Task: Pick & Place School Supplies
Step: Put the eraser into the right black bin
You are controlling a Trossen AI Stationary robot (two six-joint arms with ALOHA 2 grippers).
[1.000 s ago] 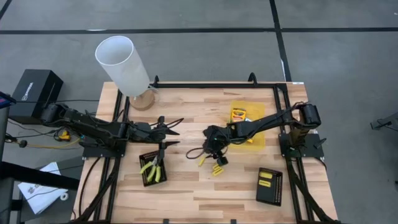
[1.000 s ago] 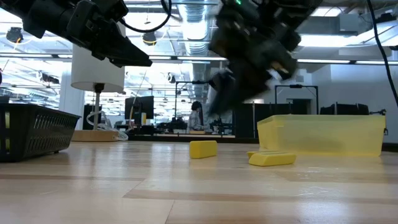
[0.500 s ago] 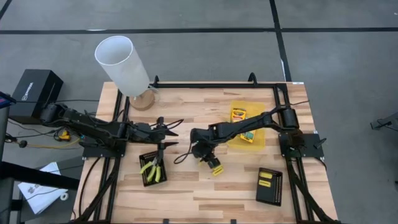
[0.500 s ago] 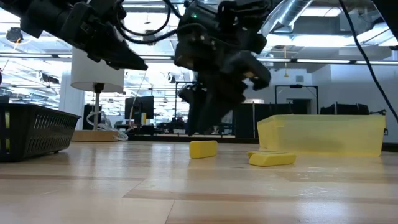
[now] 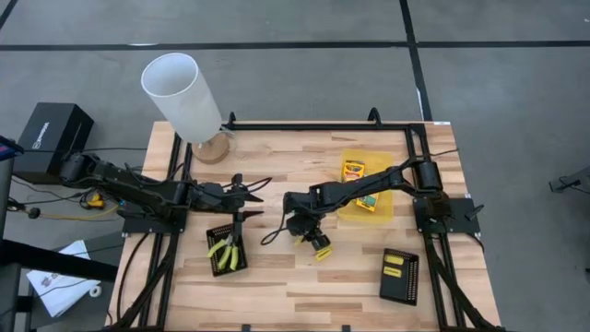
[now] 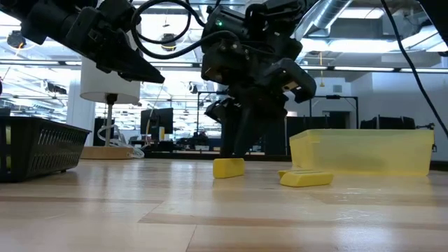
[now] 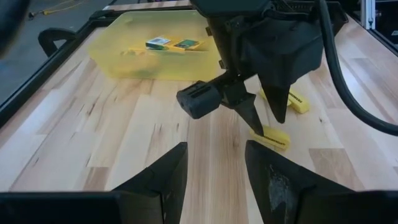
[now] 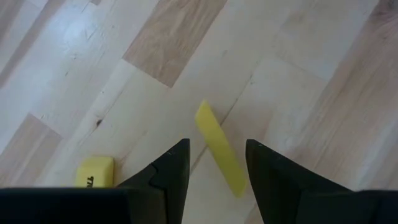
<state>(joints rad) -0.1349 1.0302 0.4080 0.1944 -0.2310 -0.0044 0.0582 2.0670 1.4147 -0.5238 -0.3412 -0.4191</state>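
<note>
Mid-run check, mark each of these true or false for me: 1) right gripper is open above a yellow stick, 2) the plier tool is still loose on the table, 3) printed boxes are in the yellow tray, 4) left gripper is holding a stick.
1) The right gripper is open above a yellow stick. True; the stick lies on the wood between its fingers, not gripped.
2) The plier tool is loose on the table. False; it lies in the black mesh tray near the left arm.
3) Printed boxes are in the yellow tray. True.
4) The left gripper holds a stick. False; it is open and empty, off the table.
</note>
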